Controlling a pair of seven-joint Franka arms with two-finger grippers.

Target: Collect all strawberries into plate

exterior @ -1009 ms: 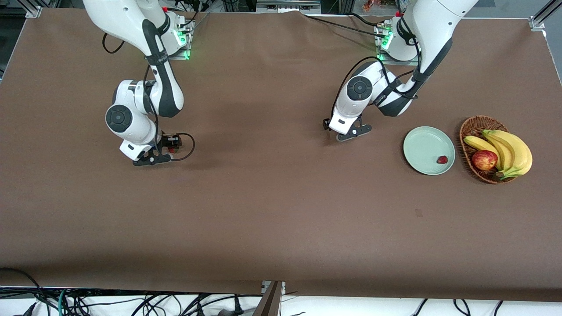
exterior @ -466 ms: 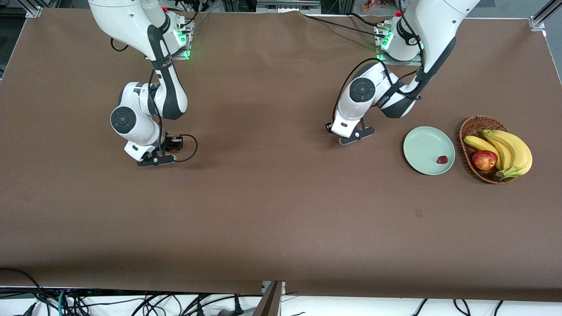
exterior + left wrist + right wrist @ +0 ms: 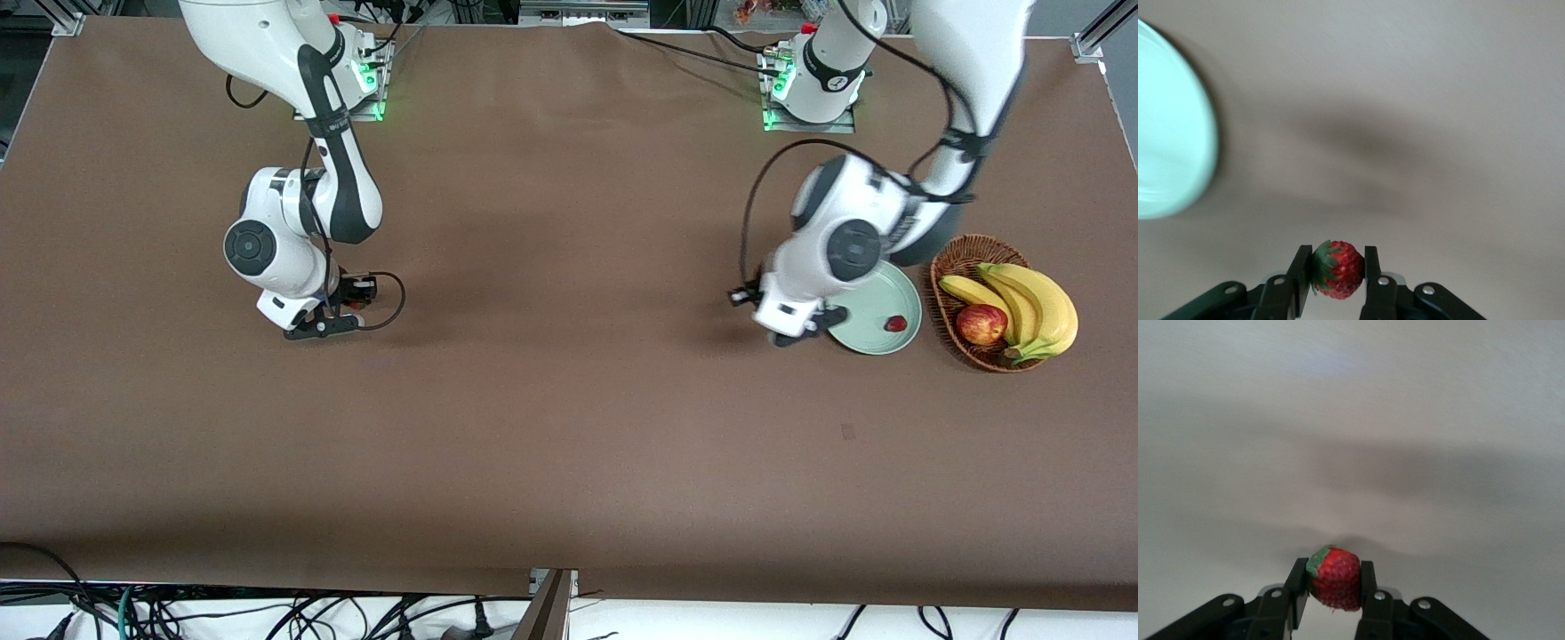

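The pale mint-green plate [image 3: 867,333] lies beside the basket and holds one strawberry [image 3: 895,324]. My left gripper [image 3: 797,331] hangs at the plate's edge on the side toward the right arm's end, part of it over the rim. It is shut on a second strawberry [image 3: 1337,269]; the plate's rim [image 3: 1185,147] shows in the left wrist view. My right gripper [image 3: 322,325] is low over the table toward the right arm's end. It is shut on a third strawberry [image 3: 1334,578].
A brown wicker basket [image 3: 956,258] at the left arm's end holds bananas [image 3: 1031,307] and a red-yellow apple [image 3: 981,324]. A black cable [image 3: 391,307] loops beside my right gripper. Brown cloth covers the table.
My left arm has swung from the table's middle toward the plate, carrying its strawberry. My right gripper has shifted slightly toward the table's middle with its strawberry.
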